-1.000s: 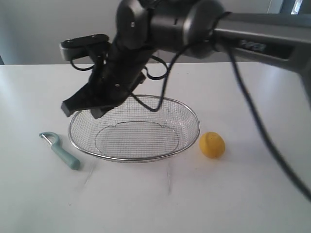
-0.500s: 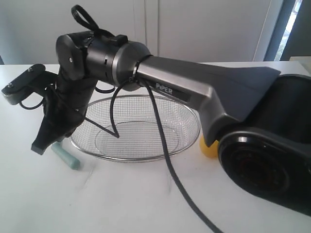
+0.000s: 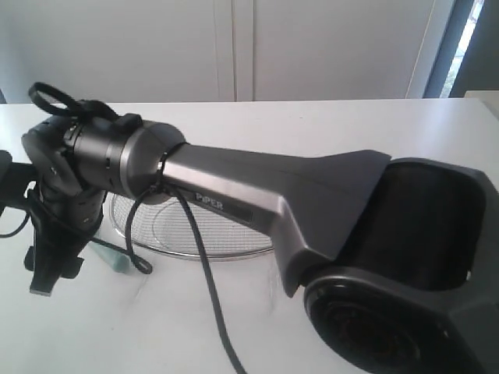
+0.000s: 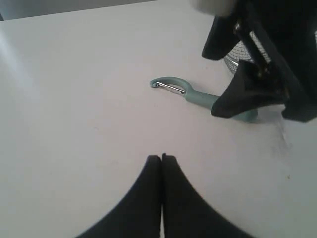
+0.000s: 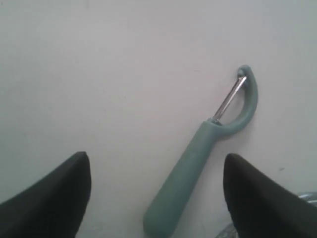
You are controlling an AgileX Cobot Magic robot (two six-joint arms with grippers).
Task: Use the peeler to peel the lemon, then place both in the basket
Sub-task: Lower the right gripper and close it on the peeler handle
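White worktop (image 5: 99, 74) | peeler (image 5: 190, 168) flat by basket (image 3: 242, 254) | my right jaws spread over it for pickup | left jaws clenched, empty

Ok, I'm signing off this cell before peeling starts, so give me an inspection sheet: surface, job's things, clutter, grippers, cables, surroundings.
Surface: white table, bare where visible.
Basket: wire mesh, on the table, largely behind the right arm.
Peeler: lying flat on the table beside the basket, not held.
Lemon: not seen; the arm blocks much of the exterior view.
Clutter: nothing seen.
Left gripper: shut, empty, over bare table.
Right gripper: open, fingers either side of the peeler's handle, above it; contact unclear.
Cables: black cable hangs loose from the right arm, across the basket.
Surroundings: white wall panels, dark frame at the right edge.
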